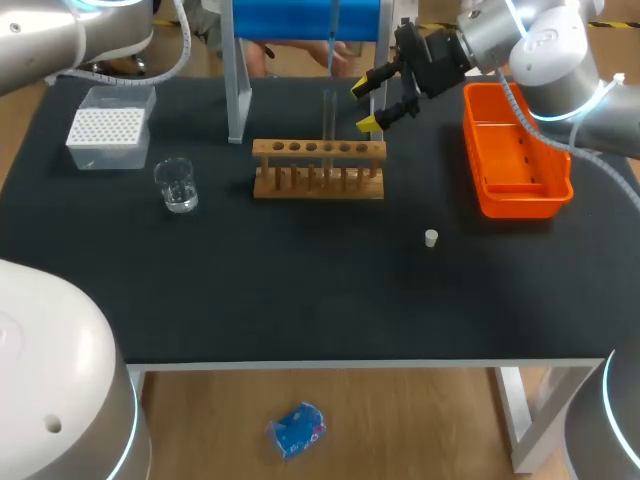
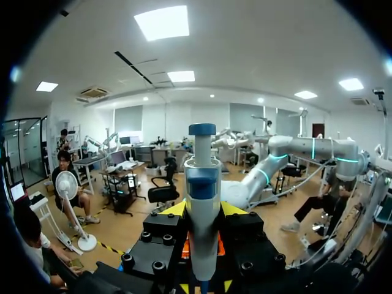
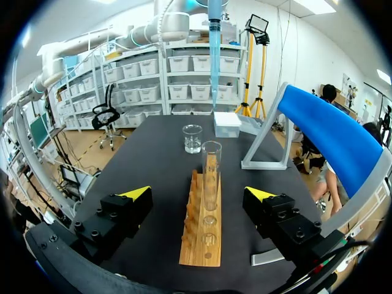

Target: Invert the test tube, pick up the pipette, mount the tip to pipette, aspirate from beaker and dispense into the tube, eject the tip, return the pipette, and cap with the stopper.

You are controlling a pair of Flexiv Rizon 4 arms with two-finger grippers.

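I'd centre the pipette (image 3: 214, 43), clenched in my left gripper (image 2: 203, 211), over the tube (image 3: 211, 174) before dispensing (right gripper (image 3: 197, 194) gapes, empty).

Clear test tube (image 3: 211, 177) upright in wooden rack (image 3: 202, 242), blue pipette (image 3: 214, 43) above, white stopper (image 1: 431, 237) well apart

On the table there is one wooden rack (image 1: 318, 170) and one test tube (image 3: 211, 171) in it. I count also one beaker (image 1: 178, 186), one tip box (image 1: 108, 128), one orange bin (image 1: 515, 190) and one small stopper (image 1: 431, 238). There is one pipette (image 2: 203, 208) and one blue stand (image 3: 331, 131).
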